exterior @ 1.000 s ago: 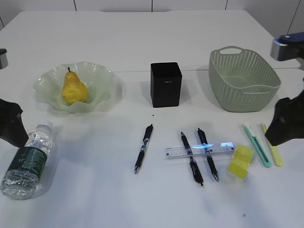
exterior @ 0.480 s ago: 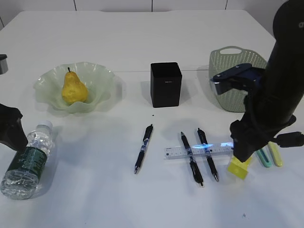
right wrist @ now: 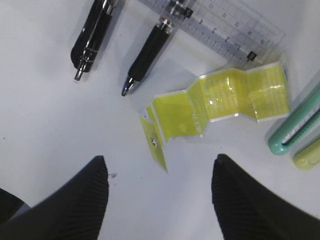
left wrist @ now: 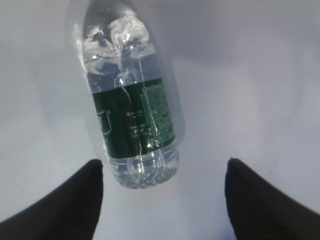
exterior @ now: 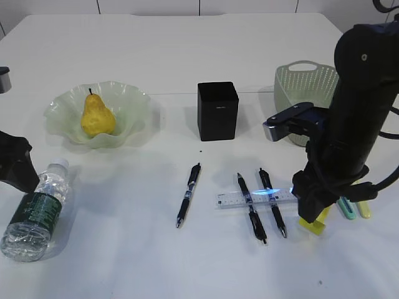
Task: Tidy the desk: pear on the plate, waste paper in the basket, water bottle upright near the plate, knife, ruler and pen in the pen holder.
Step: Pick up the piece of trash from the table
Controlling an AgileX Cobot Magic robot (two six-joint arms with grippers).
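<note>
Fingers (right wrist: 95, 192) on my right arm stand spread above the waste paper (right wrist: 220, 102) lying on the desk (exterior: 124, 261), while my left fingers (left wrist: 87, 192) gape, empty, beside the toppled water bottle (left wrist: 132, 105).

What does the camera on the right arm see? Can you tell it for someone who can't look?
The right tool hangs open just above a crumpled yellow waste paper on the white desk. Beyond it lie two black pens, a clear ruler and two pastel knives.
</note>
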